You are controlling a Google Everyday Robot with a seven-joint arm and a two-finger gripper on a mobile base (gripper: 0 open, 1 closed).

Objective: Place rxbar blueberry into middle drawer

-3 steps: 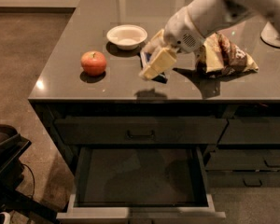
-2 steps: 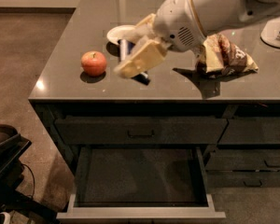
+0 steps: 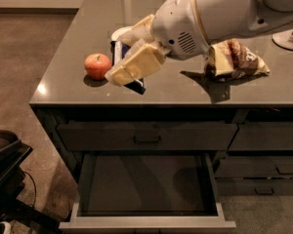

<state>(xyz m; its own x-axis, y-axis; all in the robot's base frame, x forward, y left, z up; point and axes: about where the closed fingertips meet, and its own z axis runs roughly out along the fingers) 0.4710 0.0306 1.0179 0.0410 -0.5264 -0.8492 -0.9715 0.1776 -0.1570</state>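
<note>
My gripper (image 3: 121, 57) hangs over the front left part of the counter (image 3: 185, 89), just right of the apple. Its two cream fingers (image 3: 139, 65) are shut on the rxbar blueberry (image 3: 120, 52), a dark blue bar whose lower end sticks out below the fingers. The bar is held above the counter top. The middle drawer (image 3: 146, 224) is pulled open below the counter edge, showing a dark flat interior with nothing in it. The big white arm reaches in from the upper right.
A red apple (image 3: 97, 65) sits on the counter left of the gripper. A white bowl (image 3: 118, 33) is partly hidden behind the fingers. A tan-and-brown chip bag (image 3: 234, 57) lies to the right. Closed drawers with black handles (image 3: 146, 140) are above and to the right of the open one.
The gripper has carried the blue bar left and toward the counter's front edge, away from the chip bag, to beside the apple. The drawer stays open.
</note>
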